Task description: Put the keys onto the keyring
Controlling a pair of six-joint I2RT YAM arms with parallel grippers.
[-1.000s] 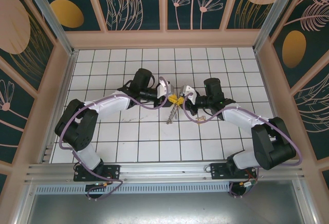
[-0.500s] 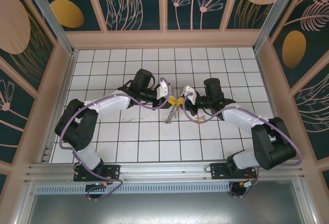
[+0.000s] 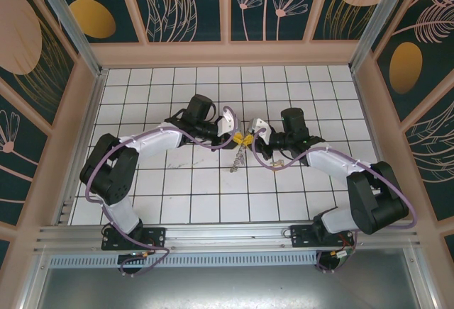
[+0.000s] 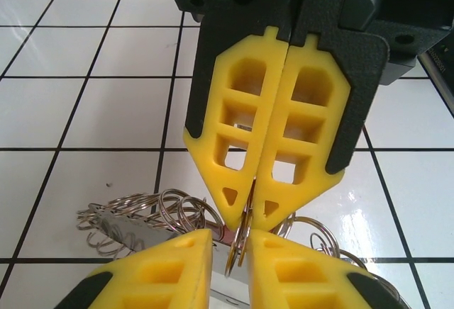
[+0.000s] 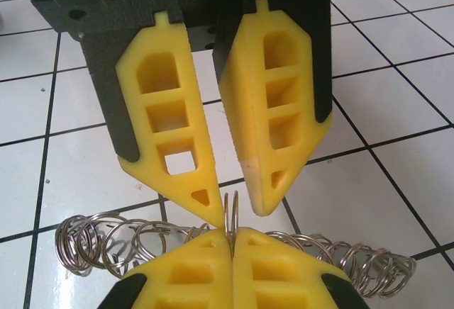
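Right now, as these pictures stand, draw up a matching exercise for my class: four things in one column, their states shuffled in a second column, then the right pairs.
Things
1. left gripper
2. right gripper
3. ring
4. silver bunch

States
A. hanging above the white tiles
B. fingers pressed together
C. standing on edge between yellow fingertips
D. fingers slightly apart

Pairs: 1-D, 2-B, 3-C, 4-A
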